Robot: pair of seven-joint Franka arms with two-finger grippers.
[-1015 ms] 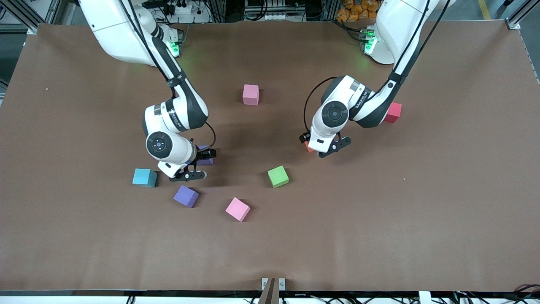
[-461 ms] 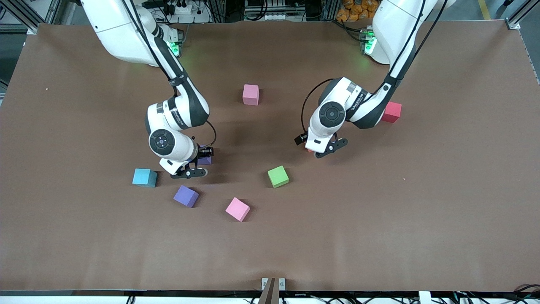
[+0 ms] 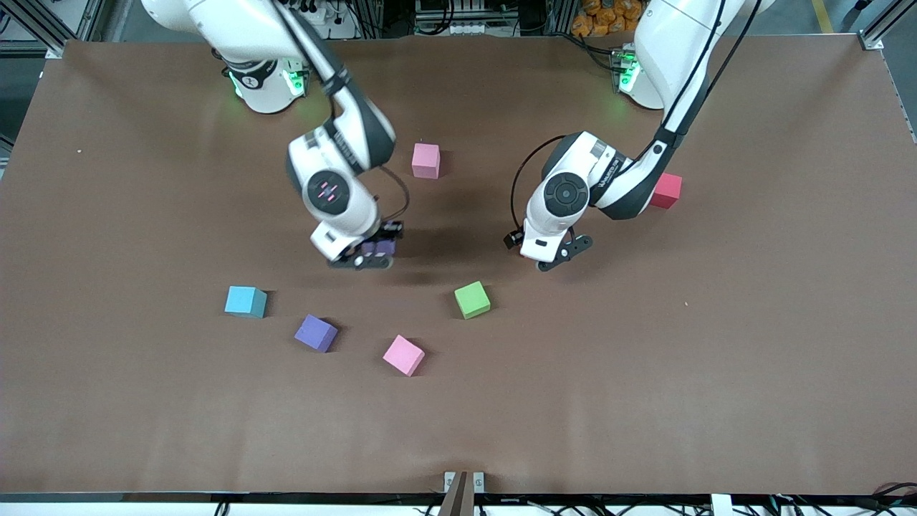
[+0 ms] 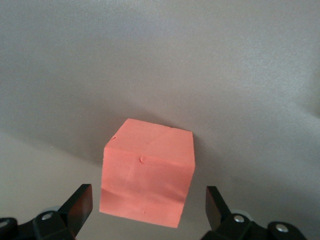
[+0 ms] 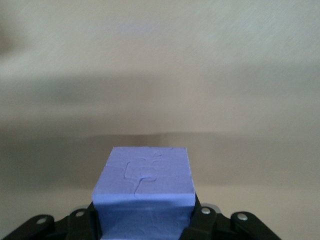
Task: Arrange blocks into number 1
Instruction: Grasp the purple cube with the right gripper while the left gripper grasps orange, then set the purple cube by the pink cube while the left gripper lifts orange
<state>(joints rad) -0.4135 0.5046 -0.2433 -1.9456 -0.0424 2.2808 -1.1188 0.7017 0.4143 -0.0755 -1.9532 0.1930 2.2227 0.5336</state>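
My right gripper (image 3: pixel 371 256) is shut on a purple cube (image 3: pixel 380 249), held above bare table near the middle; the right wrist view shows this cube (image 5: pixel 144 176) clamped between the fingers. My left gripper (image 3: pixel 555 255) is open and low over an orange cube (image 4: pixel 147 172), one finger (image 4: pixel 80 204) standing off each side. The hand hides that cube in the front view. On the table lie a second purple cube (image 3: pixel 316 332), a green cube (image 3: pixel 472 299), and two pink cubes, one close to the bases (image 3: pixel 425 160), the other nearer the front camera (image 3: pixel 403 355).
A light blue cube (image 3: pixel 245 301) lies toward the right arm's end of the table, beside the loose purple cube. A red cube (image 3: pixel 667 190) sits partly under the left arm's forearm. The brown mat (image 3: pixel 752 344) covers the table.
My right gripper has risen with the purple cube and carried it from beside the light blue cube toward the middle of the table. The left gripper has shifted only slightly over the orange cube.
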